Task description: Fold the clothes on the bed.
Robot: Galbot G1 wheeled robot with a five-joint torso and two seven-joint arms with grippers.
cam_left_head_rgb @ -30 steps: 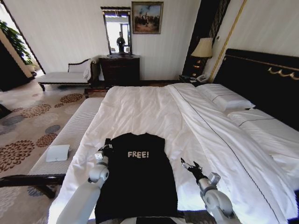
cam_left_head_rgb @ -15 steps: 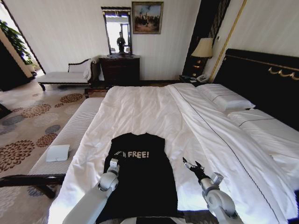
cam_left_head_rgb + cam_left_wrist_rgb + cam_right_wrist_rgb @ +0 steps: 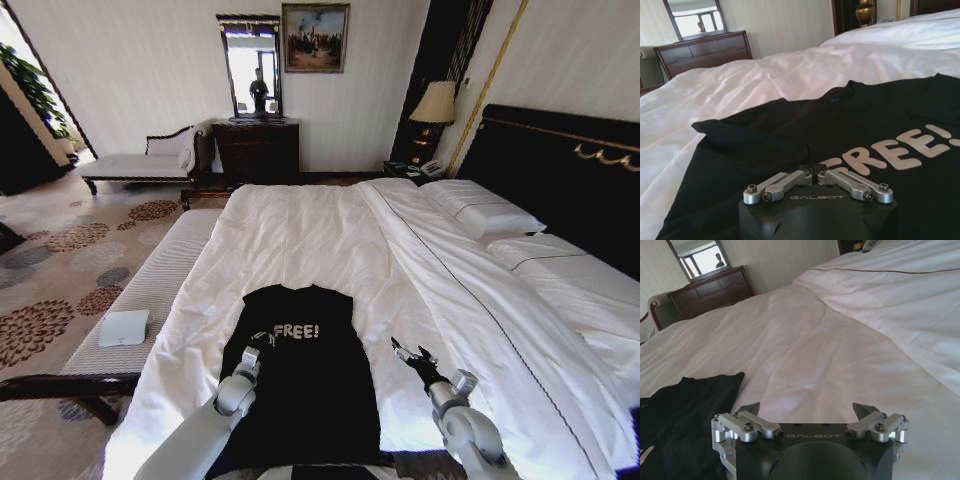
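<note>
T-shirt (image 3: 295,370) flat on bed (image 3: 330,230) | left gripper (image 3: 812,176) jaws shut | right gripper (image 3: 807,412) jaws apart

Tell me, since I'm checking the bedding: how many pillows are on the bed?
2 pillows: one near the headboard's far end, another beside it, closer to the robot. More may be hidden.

A dark dresser (image 3: 256,150) stands under a mirror (image 3: 251,66), lamp (image 3: 434,103) nearby.
</note>
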